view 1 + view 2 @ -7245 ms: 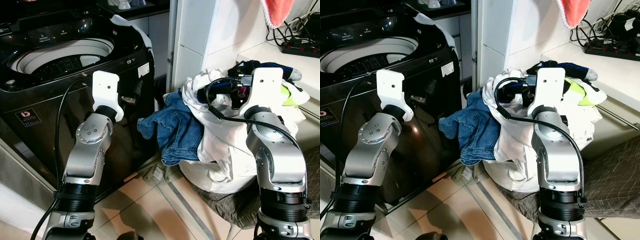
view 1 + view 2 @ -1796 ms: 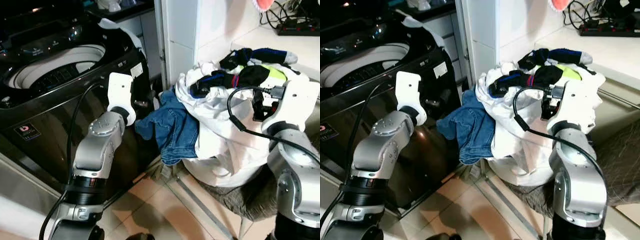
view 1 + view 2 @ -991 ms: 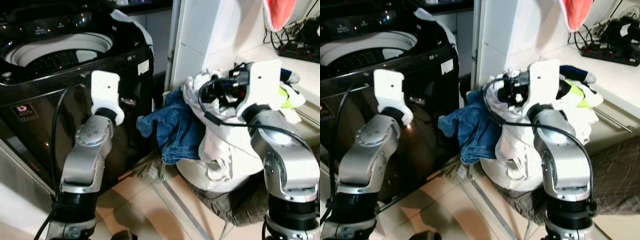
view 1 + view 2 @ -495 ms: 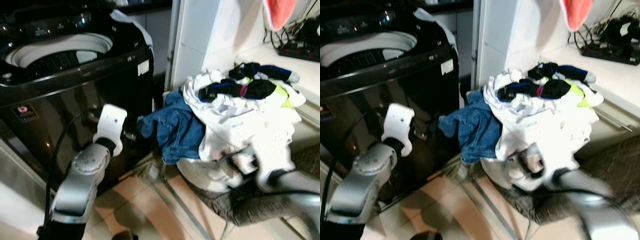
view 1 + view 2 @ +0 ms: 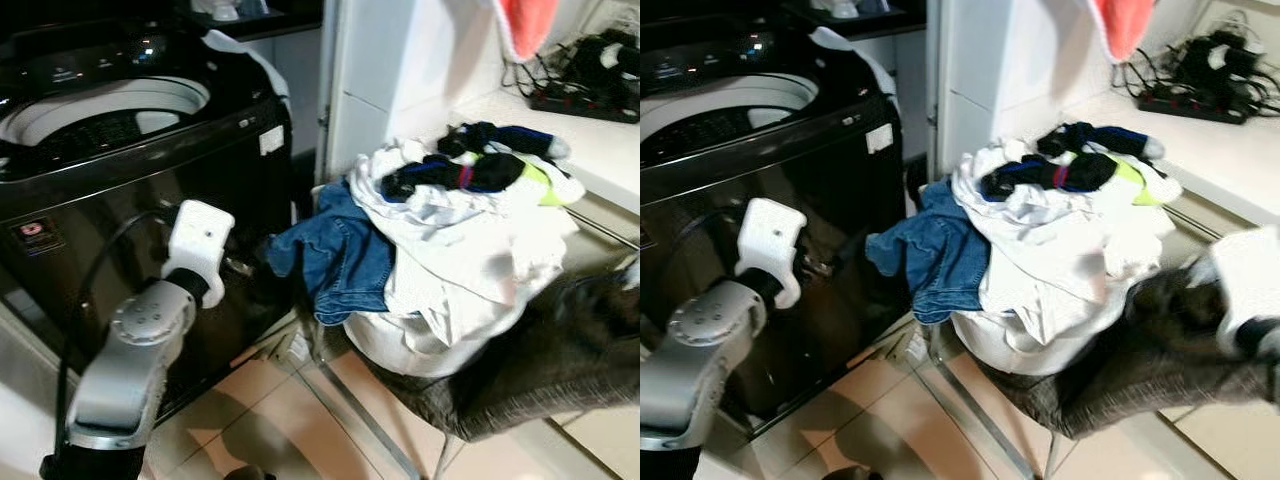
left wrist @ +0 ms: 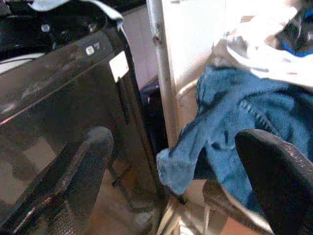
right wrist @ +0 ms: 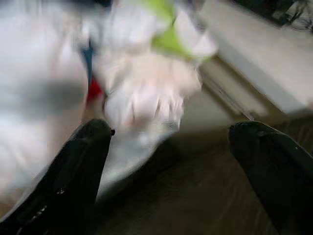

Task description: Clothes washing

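Observation:
A black top-loading washing machine [image 5: 120, 120] stands at the left with its lid up and white drum rim showing. To its right a pile of laundry sits heaped: blue jeans [image 5: 340, 250] hanging off the near side, white clothes [image 5: 470, 240], and a black-and-blue garment [image 5: 470, 168] on top. My left gripper [image 6: 181, 171] is open and holds nothing; it sits low in front of the washer's dark front panel, pointing toward the jeans [image 6: 244, 112]. My right gripper [image 7: 176, 166] is open and blurred, low beside the white clothes [image 7: 142, 93] on the pile's right.
A white basket [image 5: 400, 345] holds the pile, on a stand draped in dark grey cloth [image 5: 520, 375]. Behind are a white column [image 5: 390, 70] and a counter with a power strip [image 5: 575, 100]. A red cloth [image 5: 525, 25] hangs above. Tiled floor [image 5: 280, 420] lies in front.
My right arm has dropped from the top of the pile to low on its right side, in blur. My left arm has sunk lower in front of the washer.

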Available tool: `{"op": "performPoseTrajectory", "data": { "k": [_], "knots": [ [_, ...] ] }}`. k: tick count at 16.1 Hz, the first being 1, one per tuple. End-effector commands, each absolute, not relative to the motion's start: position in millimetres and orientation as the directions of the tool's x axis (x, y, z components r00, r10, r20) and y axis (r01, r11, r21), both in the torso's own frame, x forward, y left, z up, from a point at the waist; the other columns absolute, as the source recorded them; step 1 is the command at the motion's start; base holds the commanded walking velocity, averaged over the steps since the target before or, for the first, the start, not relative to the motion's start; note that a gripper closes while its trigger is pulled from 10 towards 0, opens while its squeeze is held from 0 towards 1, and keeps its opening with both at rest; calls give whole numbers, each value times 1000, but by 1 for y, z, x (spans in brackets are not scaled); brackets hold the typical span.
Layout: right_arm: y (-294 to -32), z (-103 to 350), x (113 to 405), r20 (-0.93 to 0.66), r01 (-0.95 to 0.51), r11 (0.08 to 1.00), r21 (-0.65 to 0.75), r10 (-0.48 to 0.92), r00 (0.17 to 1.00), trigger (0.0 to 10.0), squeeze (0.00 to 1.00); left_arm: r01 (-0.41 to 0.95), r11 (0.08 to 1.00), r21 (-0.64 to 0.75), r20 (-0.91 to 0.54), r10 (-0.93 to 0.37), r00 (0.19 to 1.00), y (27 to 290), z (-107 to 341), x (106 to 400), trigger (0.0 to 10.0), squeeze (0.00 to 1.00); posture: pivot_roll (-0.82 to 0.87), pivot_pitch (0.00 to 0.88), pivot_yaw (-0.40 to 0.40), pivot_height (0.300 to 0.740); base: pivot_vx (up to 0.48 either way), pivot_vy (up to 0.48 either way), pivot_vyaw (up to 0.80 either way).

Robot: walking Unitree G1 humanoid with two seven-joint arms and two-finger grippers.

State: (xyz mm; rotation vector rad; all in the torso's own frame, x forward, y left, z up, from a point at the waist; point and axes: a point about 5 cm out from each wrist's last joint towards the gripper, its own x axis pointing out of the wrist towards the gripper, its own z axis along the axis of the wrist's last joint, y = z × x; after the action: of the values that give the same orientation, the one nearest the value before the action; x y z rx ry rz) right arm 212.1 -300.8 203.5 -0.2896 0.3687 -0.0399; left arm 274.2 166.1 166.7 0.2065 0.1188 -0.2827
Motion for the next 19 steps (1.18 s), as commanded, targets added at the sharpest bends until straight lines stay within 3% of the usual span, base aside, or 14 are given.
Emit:
{"op": "performPoseTrajectory", "data": {
  "k": [1, 3, 6, 11, 13, 14, 19],
  "knots": [
    [-301, 211, 213, -321, 13, 973, -231, -89, 943, 10000, 0, 277, 945, 174, -99, -263, 960, 165, 179, 276, 10000, 0, 14, 0, -16, 740, 0, 0, 0],
    [-291, 218, 222, -256, 45, 994, -95, -68, 964, 10000, 0, 264, 951, 159, -69, -256, 964, 163, 187, 280, 10000, 0, 21, 0, -18, 740, 0, 0, 0],
    [-286, 221, 219, -238, 65, 998, 0, -63, 969, 10000, 0, 279, 945, 168, -71, -271, 960, 162, 192, 276, 10000, 0, 26, 0, 0, 740, 0, 0, 0],
    [-263, 219, 177, -294, 54, 997, 64, -33, 955, 10000, 0, 369, 919, 142, -194, -339, 920, 159, 186, 246, 10000, 0, 13, 0, 50, 740, 0, 0, 0],
    [-260, 217, 161, -326, 39, 998, 57, -19, 945, 10000, 0, 388, 913, 127, -249, -350, 903, 160, 179, 233, 10000, 0, 8, 47, 56, 740, 0, 0, 0],
    [-260, 218, 147, -351, 28, 999, 46, -10, 936, 10000, 0, 404, 907, 120, -299, -355, 886, 162, 174, 221, 10000, 0, -1, 89, 63, 740, 0, 0, 0],
    [-272, 217, 126, -421, 61, 998, 20, -47, 906, 10000, 0, 416, 904, 102, -345, -360, 867, 161, 172, 210, 10000, 0, -6, 100, 61, 740, 0, 0, 0]
  ]
}}
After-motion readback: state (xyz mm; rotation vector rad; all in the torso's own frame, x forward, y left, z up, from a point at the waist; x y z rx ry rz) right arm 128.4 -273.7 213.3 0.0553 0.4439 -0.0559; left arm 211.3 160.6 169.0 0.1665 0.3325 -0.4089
